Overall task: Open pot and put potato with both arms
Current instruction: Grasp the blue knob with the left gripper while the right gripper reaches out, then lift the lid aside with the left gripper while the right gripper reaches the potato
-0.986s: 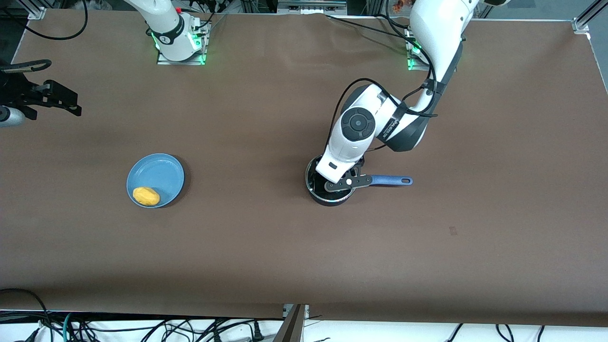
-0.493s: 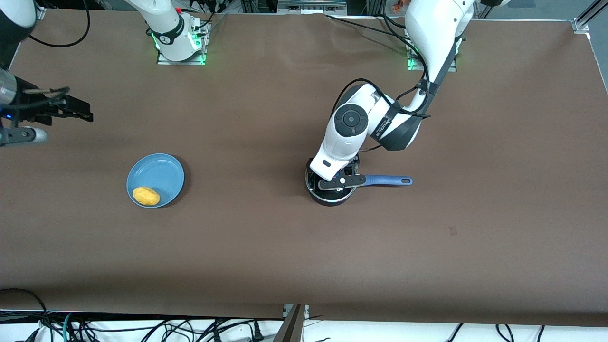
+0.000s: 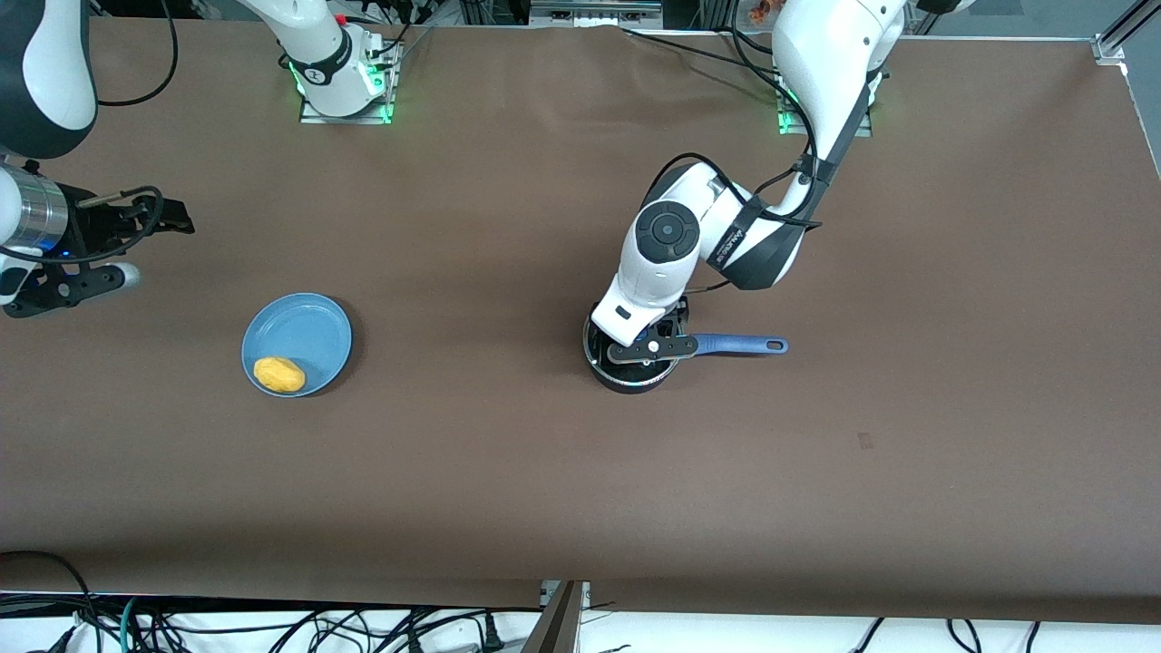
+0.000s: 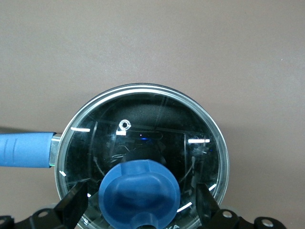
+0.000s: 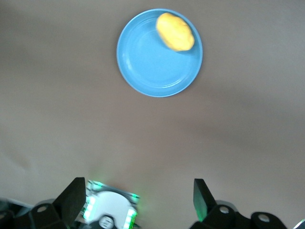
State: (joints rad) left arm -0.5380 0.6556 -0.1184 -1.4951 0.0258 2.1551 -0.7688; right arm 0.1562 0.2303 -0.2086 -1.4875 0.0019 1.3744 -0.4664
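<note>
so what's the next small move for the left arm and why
Probably shut the left pincer on the lid's blue knob. Its fingers stand open on either side of the knob, and the glass lid is on the pot. The right pincer, open, hangs over bare table short of the potato on its plate.

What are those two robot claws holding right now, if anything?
Nothing. The left gripper is open, its fingers on either side of the pot lid's blue knob. The right gripper is open over bare table.
</note>
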